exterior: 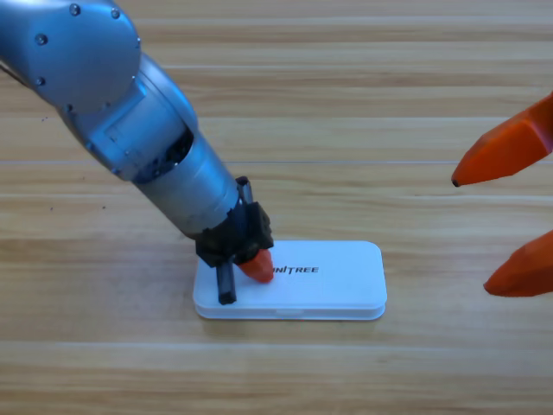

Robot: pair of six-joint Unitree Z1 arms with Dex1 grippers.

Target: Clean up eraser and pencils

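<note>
So the left arm came in from the top-left corner, slanting down toward the middle, its left pincer (246, 264) pointed downward, one orange tip showing. The right pincer (505, 220) sat at the right edge, jaws spread apart, partly cut off.

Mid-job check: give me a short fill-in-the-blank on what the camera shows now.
1. The white case on the table has its lid ____.
2. The left tool is at the case's ____ end.
3. The right tool, at the picture's right edge, has its jaws ____.

Missing words: closed; left; open
</note>
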